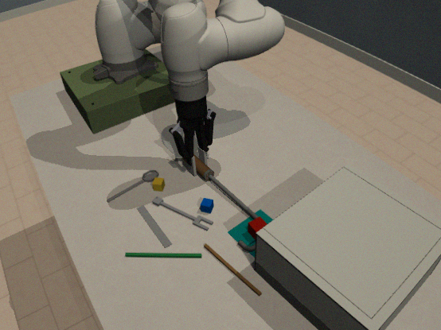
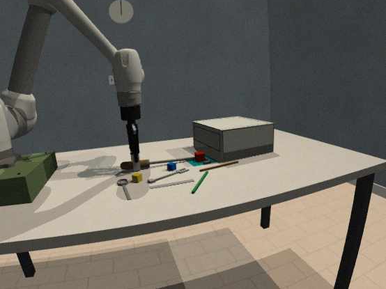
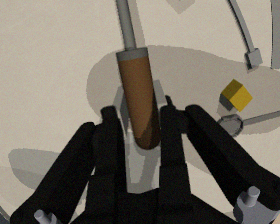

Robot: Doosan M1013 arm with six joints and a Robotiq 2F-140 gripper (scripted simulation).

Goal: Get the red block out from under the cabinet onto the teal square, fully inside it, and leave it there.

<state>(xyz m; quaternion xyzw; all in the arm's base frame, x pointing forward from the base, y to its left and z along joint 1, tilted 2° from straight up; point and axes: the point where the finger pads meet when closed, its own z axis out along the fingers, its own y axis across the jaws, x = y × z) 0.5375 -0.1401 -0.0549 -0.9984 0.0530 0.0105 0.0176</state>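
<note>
My gripper point(image 1: 195, 164) is shut on the brown handle point(image 1: 203, 169) of a long hooked tool. The tool's grey rod point(image 1: 232, 197) runs across the table to the cabinet. Its hook end point(image 1: 246, 246) lies by the cabinet's front edge. The red block point(image 1: 257, 225) sits on the teal square point(image 1: 247, 233), close against the grey cabinet point(image 1: 350, 239). Part of the square is hidden by the block and the cabinet. In the exterior view the red block point(image 2: 199, 156) stands on the square point(image 2: 198, 163) in front of the cabinet point(image 2: 233, 138). The wrist view shows the handle point(image 3: 139, 100) between my fingers.
A blue cube point(image 1: 206, 205), a yellow cube point(image 1: 158, 184), a grey spoon-like tool point(image 1: 133, 185), a grey fork-ended tool point(image 1: 183, 213), a flat grey strip point(image 1: 154, 226), a green rod point(image 1: 163, 254) and a brown stick point(image 1: 232, 269) lie on the table. The green base block point(image 1: 115, 88) stands behind.
</note>
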